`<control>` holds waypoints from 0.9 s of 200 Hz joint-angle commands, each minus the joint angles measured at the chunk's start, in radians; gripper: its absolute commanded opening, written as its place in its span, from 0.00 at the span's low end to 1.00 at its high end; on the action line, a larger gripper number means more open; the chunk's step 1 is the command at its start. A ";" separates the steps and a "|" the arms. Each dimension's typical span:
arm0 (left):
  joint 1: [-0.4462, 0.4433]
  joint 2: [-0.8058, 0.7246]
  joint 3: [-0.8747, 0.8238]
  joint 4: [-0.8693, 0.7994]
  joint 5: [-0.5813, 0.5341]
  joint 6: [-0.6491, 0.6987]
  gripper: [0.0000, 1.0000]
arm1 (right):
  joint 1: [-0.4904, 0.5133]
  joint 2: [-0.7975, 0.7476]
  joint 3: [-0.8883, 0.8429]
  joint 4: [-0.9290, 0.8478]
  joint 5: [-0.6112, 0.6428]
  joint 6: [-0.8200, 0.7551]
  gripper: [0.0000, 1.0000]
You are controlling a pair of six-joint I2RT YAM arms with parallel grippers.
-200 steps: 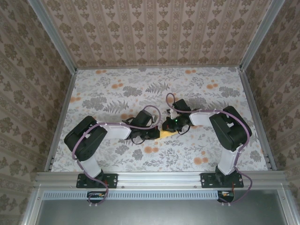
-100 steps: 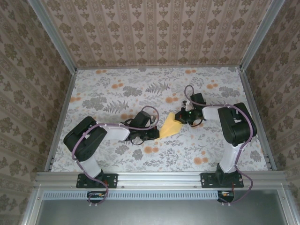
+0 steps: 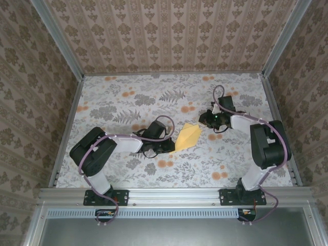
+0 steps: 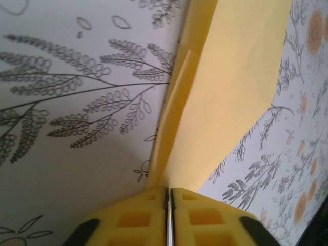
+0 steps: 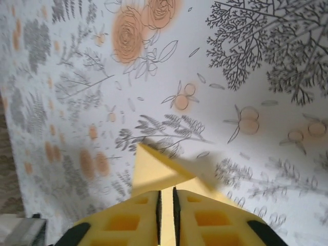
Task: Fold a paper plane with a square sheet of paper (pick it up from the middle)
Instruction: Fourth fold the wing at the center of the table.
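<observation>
Floral table (image 3: 128, 102) carries the paper plane (image 3: 187, 137) centrally, its long axis slanting from the left tool (image 3: 172, 147), nearly closed at its pointed end, grip unclear, toward the right tool (image 3: 206, 121), slightly parted, empty, just beyond.

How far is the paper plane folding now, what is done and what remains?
Done: the yellow sheet already has folds and tapers to a point. In hand: the left gripper pinches its near end, jaws nearly closed; the right gripper is by the wide end, contact unclear. Left: it looks too wide for a dart, so narrowing folds probably remain.
</observation>
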 commanded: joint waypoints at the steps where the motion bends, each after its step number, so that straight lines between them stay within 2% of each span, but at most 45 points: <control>1: 0.015 -0.061 0.074 -0.071 0.006 0.034 0.26 | 0.009 -0.062 -0.067 -0.027 -0.013 0.075 0.29; 34: 0.064 -0.129 0.116 -0.138 -0.051 0.053 0.54 | 0.039 -0.118 -0.166 0.064 -0.041 0.187 0.43; 46: 0.088 -0.153 0.109 -0.149 -0.074 0.053 0.63 | 0.057 -0.116 -0.185 0.094 -0.045 0.216 0.44; 76: 0.145 -0.204 0.085 -0.178 -0.120 0.072 0.77 | 0.105 -0.068 -0.186 0.144 -0.046 0.283 0.45; 113: 0.178 -0.261 0.054 -0.213 -0.166 0.093 0.88 | 0.142 -0.026 -0.159 0.142 -0.017 0.304 0.44; 180: 0.210 -0.289 0.021 -0.210 -0.160 0.080 0.99 | 0.174 0.046 -0.115 0.155 -0.025 0.312 0.42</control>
